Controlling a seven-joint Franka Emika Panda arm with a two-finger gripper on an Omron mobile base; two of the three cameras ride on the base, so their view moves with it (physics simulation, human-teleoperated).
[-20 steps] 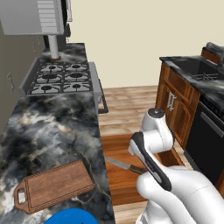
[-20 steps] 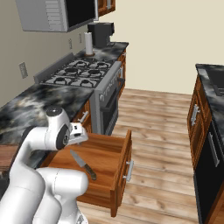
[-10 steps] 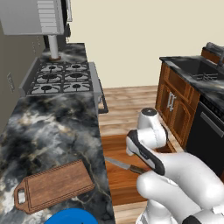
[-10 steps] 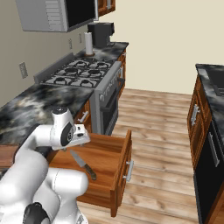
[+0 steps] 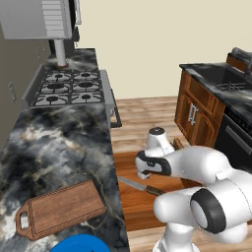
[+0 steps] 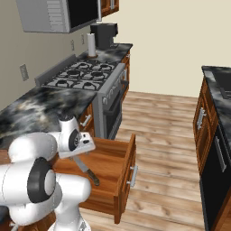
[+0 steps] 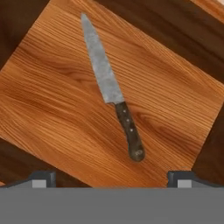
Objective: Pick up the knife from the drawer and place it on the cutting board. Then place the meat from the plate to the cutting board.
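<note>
The knife (image 7: 111, 92) lies flat on the floor of the open drawer (image 7: 52, 109), grey blade toward the top left and dark brown handle toward the bottom right. My gripper (image 7: 111, 179) hangs above it, open, its fingertips (image 7: 43, 178) wide apart with nothing between them. The knife (image 6: 85, 169) also shows under my hand inside the drawer (image 6: 115, 169). The cutting board (image 5: 61, 209) lies bare on the dark marble counter, handle tab to the left. A sliver of the blue plate (image 5: 78, 243) peeks in at the bottom edge. The meat is out of view.
A gas stove (image 5: 69, 86) sits further along the counter (image 5: 54, 147). The drawer front (image 6: 131, 173) with its silver handle juts into the wooden-floor aisle. Cabinets and a sink counter (image 5: 206, 98) line the opposite side.
My arm has swung left and folded lower over the open drawer. Knife, board and drawer have not moved; the gripper has stayed open.
</note>
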